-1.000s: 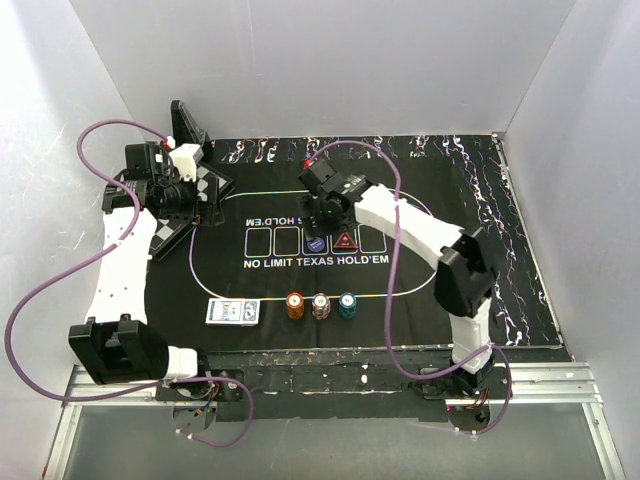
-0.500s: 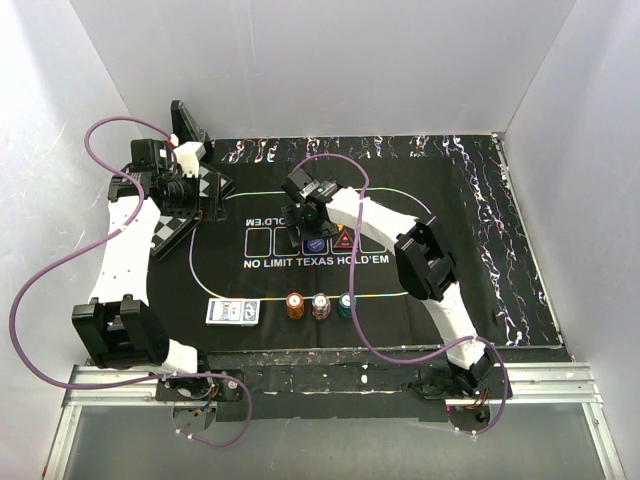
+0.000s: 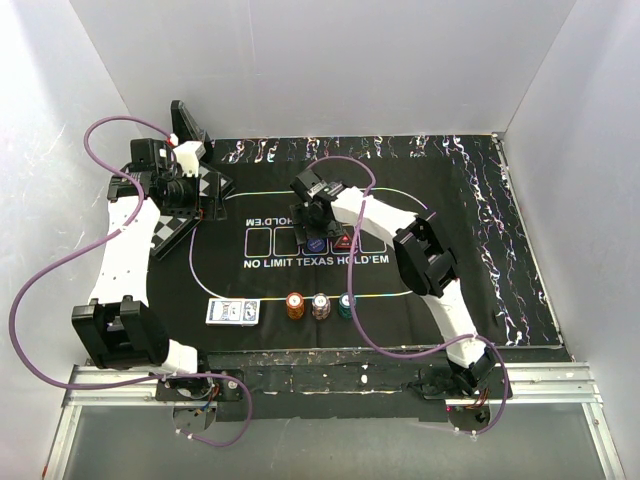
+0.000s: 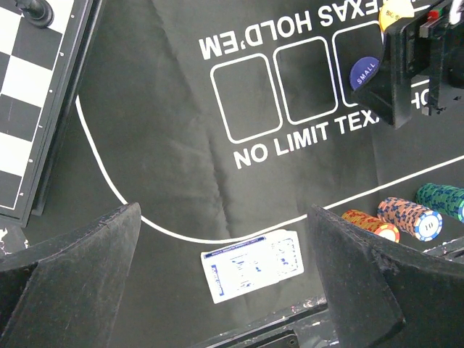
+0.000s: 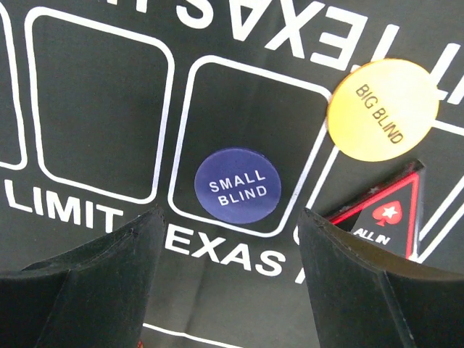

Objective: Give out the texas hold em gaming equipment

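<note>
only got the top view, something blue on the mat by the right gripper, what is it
observer: a blue disc printed SMALL BLIND, lying flat inside a white-outlined box.
operator: is the gripper on it yet
observer: no. The right gripper is open, with one finger on each side of the disc and neither touching it.
operator: anything hidden under the arm
observer: yes. A yellow disc printed BIG BLIND lies next to the blue one, across the corner of that box. A red triangle marker reading ALL IN is right beside it.
</note>
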Tool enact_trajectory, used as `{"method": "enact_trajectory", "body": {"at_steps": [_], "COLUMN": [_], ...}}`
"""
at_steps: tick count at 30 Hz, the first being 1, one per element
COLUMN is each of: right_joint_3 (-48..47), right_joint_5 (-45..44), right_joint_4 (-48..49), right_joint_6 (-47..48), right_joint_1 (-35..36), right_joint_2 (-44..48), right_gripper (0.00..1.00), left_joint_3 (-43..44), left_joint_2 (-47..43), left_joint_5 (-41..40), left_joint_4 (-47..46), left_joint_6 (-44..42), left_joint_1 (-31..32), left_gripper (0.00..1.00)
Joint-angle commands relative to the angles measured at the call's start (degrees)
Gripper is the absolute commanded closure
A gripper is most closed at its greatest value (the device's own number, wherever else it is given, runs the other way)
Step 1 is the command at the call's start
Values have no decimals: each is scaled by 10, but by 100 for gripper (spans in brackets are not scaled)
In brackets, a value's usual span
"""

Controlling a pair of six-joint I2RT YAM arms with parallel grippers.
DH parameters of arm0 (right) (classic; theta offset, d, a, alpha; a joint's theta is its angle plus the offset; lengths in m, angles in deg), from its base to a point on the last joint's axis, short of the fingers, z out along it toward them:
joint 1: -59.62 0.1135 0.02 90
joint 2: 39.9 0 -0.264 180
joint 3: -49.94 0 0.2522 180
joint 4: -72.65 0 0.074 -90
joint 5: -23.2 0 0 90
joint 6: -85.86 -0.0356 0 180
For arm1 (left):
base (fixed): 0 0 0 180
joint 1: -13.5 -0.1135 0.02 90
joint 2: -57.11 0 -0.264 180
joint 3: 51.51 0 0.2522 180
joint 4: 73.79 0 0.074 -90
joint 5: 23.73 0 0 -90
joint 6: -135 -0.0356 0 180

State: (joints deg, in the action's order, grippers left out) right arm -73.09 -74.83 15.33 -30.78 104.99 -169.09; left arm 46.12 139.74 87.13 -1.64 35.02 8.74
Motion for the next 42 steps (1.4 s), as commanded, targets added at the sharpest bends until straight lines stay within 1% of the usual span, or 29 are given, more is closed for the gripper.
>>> {"method": "enact_trajectory", "body": {"at_steps": [1, 6, 10, 13, 15, 20, 21, 24, 27, 29, 31, 35, 37, 39, 42], "right_joint_3": [-4, -1, -7, -22, -33, -95, -110, -158, -225, -259, -284, -292, -280, -241, -180], "right_joint_5": [14, 26, 35, 50, 57, 76, 98, 122, 156, 182, 203, 225, 228, 227, 212], "right_joint_4": [10, 11, 8, 2, 1, -14, -18, -22, -21, -13, -1, 23, 29, 43, 60], "right_joint_6": [-11, -20, -28, -32, -35, -49, -54, -74, -100, -116, -132, -143, -138, -129, -106], "right_joint_1": [1, 0, 1, 3, 8, 29, 36, 50, 59, 61, 61, 56, 49, 39, 21], "right_joint_2": [-19, -28, -35, -44, -51, -82, -89, -115, -149, -169, -184, -184, -169, -137, -76], "right_gripper": [20, 23, 32, 42, 44, 50, 50, 52, 55, 60, 62, 60, 57, 46, 36], "left_joint_3": [16, 18, 27, 27, 25, 32, 36, 39, 34, 30, 25, 15, 14, 16, 17], "left_joint_2": [-31, -32, -29, -28, -29, -27, -26, -24, -24, -24, -23, -22, -19, -15, -14], "left_joint_5": [-2, 2, 2, 0, -2, -10, -10, -11, -18, -21, -21, -18, -14, -5, 7], "left_joint_4": [3, 8, 16, 16, 16, 16, 17, 19, 17, 16, 16, 8, 8, 8, 7], "left_joint_6": [4, -1, -4, -4, -3, -1, -1, -2, -5, -7, -10, -10, -8, -7, -6], "left_joint_1": [-2, -2, -3, -3, -2, -3, -2, -2, -3, -2, -3, -5, -8, -10, -12], "left_gripper": [0, 0, 0, 0, 0, 0, 0, 0, 0, 0, 0, 0, 0, 0, 0]}}
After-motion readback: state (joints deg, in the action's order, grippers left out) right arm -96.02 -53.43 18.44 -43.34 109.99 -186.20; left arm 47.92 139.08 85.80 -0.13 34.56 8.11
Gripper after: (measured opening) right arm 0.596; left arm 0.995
